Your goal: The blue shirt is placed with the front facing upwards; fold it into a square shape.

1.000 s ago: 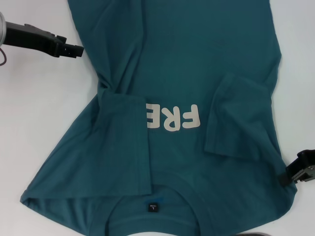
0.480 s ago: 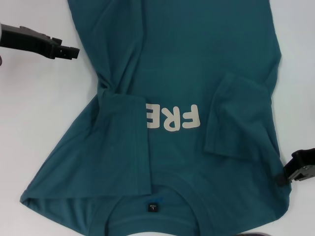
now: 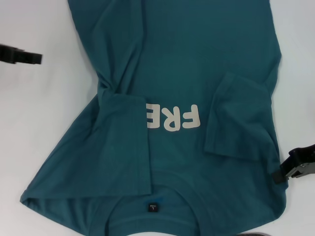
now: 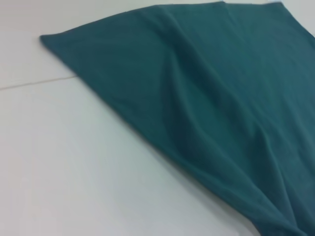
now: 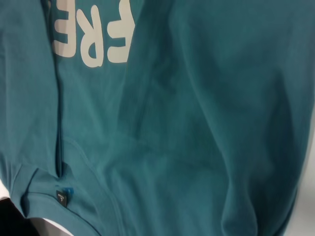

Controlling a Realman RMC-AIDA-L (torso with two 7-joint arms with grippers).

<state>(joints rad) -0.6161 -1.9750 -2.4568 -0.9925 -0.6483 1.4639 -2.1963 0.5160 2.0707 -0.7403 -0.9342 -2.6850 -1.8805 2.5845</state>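
Note:
The blue shirt (image 3: pixel 197 59) lies front up on the white table (image 3: pixel 39 123), its collar and small dark label (image 3: pixel 152 207) nearest me. White letters (image 3: pixel 172 118) read "FRE"; the left sleeve (image 3: pixel 123 147) is folded inward over the rest of the print. The right sleeve (image 3: pixel 236 118) is folded inward too. My left gripper (image 3: pixel 39 58) hangs at the far left, well clear of the cloth. My right gripper (image 3: pixel 279 177) sits at the shirt's right edge near the shoulder. The left wrist view shows the shirt's (image 4: pixel 221 98) lower body, the right wrist view the chest (image 5: pixel 197 123) and label (image 5: pixel 63 196).
Bare white table (image 4: pixel 74 172) lies left of the shirt, with a faint seam line across it. A narrow strip of table shows to the right of the cloth. A dark edge shows at the table's near side.
My left gripper has pulled back to the left, away from the shirt's side. The right gripper has barely shifted. The shirt's right edge near the shoulder has been drawn slightly inward.

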